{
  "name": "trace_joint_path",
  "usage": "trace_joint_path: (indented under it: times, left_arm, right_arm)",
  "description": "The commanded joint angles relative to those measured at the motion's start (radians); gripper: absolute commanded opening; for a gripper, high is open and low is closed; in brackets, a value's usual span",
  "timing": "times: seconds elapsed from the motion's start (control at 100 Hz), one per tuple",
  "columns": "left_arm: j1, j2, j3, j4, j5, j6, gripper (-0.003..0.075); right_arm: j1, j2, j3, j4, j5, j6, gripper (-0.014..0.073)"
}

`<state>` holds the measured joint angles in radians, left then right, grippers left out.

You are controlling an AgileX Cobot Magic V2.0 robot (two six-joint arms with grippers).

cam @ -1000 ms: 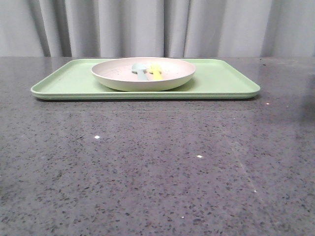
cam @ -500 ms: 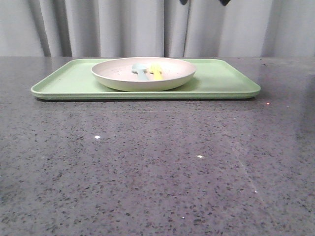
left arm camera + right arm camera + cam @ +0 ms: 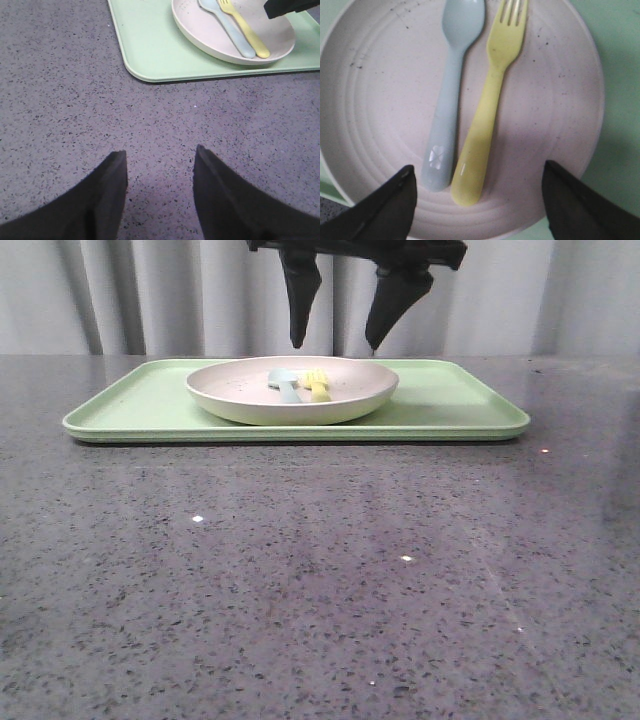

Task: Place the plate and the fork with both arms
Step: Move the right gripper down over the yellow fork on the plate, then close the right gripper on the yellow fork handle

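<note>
Left gripper (image 3: 159, 192) hangs over bare table (image 3: 300, 590) near the tray's (image 3: 130, 400) left end, fingers partly open, gripping nothing. The tray sits toward the table's far edge, and the plate (image 3: 250, 400) rests on it a little left of its middle. Inside the plate lie the spoon (image 3: 284, 383) and, just beside it to the right, the fork (image 3: 318, 385), side by side and possibly touching along the handles.

Right gripper (image 3: 335, 340) hovers just above the plate, parted and empty, its fingers (image 3: 390, 305) straddling both utensils.

Handling, as a judgement: the fork looks like thin, light, stiff plastic, smooth and glossy, so it could skid on the plate's slick surface. The mid-handle seems the best hold, pinched across its narrow width. The spoon lies so close that a wide closing could catch it too. The plate looks rigid and fairly light; its raised rim is the obvious grip.

The front view gives the right gripper's height above the plate but squashes the utensils into a blur. The right wrist view shows the tines, the handle outline and the plate's rings. The left wrist view alone shows the left gripper.
</note>
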<state>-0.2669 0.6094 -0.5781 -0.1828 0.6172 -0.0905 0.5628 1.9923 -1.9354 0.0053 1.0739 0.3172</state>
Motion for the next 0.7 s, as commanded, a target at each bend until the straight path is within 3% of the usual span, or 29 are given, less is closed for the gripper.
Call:
trace_joint_path:
  times: [0.0, 0.69]
  left_arm:
    - [-0.008, -0.002, -0.030, -0.016, -0.068, -0.008, 0.0315]
    - [-0.008, -0.002, -0.030, -0.018, -0.068, -0.008, 0.0315]
  right_arm:
    - [-0.001, -0.038, -0.038, -0.005, -0.028, 0.009, 0.0528]
    - [-0.001, 0.027, -0.038, -0.066, -0.043, 0.009, 0.0528]
